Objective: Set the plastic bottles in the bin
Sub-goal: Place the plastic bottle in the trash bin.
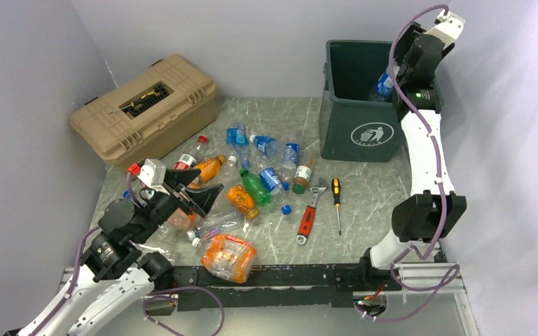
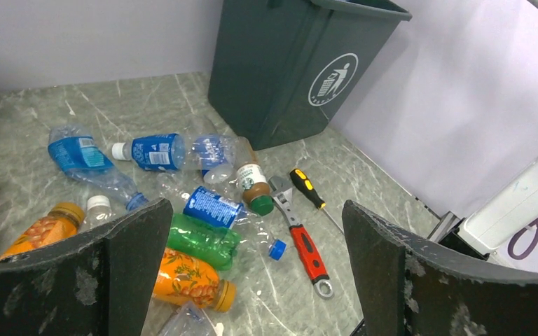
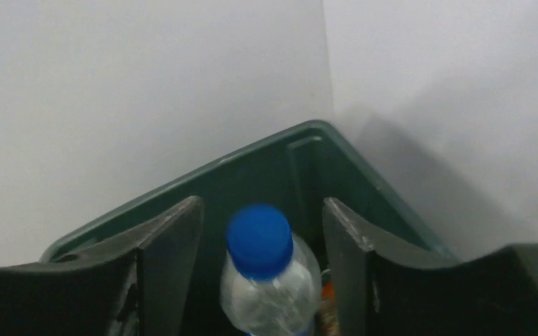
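Observation:
Several plastic bottles (image 1: pixel 256 185) lie scattered on the marble table, among them a green one (image 2: pixel 203 240), an orange one (image 2: pixel 185 278) and a blue-labelled one (image 2: pixel 212 206). My left gripper (image 1: pixel 207 196) hovers high over the pile's near left side, open wide and empty (image 2: pixel 257 205). The dark green bin (image 1: pixel 361 133) stands at the back right. My right gripper (image 3: pixel 263 203) is above its open top, jaws parted. A clear bottle with a blue cap (image 3: pixel 260 241) sits blurred between the fingers, with a gap on its left side (image 1: pixel 383 87).
A tan toolbox (image 1: pixel 143 108) stands at the back left. A red-handled wrench (image 1: pixel 308 217) and a yellow-and-black screwdriver (image 1: pixel 336 199) lie right of the pile. A big crushed orange bottle (image 1: pixel 228 257) rests near the front edge. Something orange (image 3: pixel 326 301) shows inside the bin.

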`<state>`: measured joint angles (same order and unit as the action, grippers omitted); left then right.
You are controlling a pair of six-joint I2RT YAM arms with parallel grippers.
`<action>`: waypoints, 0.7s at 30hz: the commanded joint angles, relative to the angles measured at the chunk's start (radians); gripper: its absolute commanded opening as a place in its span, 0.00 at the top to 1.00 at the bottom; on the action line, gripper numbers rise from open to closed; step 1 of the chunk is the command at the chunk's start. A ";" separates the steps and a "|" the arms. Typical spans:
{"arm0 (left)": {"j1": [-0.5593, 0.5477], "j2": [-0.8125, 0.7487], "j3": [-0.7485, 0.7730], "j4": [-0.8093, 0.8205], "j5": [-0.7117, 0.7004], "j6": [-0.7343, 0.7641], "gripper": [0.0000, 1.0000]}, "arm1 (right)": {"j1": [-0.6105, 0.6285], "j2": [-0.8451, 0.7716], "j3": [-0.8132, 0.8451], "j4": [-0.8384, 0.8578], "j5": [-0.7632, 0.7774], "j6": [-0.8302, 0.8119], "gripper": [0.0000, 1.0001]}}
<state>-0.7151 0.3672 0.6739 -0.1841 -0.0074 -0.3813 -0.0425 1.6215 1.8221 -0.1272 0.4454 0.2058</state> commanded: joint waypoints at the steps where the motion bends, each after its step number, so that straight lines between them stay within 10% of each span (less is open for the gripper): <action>1: -0.003 0.011 0.060 -0.023 -0.034 0.011 0.03 | -0.019 0.010 0.030 -0.032 -0.117 0.116 0.19; 3: -0.002 0.007 0.062 -0.031 -0.042 0.010 0.03 | -0.019 0.003 0.060 -0.051 -0.136 0.136 0.01; 8: -0.006 0.017 0.069 -0.056 -0.109 -0.005 0.04 | 0.033 -0.084 0.077 -0.026 -0.177 0.123 0.00; 15: -0.006 0.059 0.099 -0.116 -0.178 -0.029 0.04 | 0.415 -0.198 0.119 -0.117 -0.258 -0.014 0.00; 21: -0.007 0.060 0.104 -0.131 -0.218 -0.020 0.03 | 0.593 -0.347 -0.186 -0.131 -0.440 0.226 0.00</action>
<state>-0.7162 0.4229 0.7364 -0.3092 -0.1673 -0.3908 0.4999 1.3659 1.8080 -0.2405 0.1101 0.2890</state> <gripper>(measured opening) 0.967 0.994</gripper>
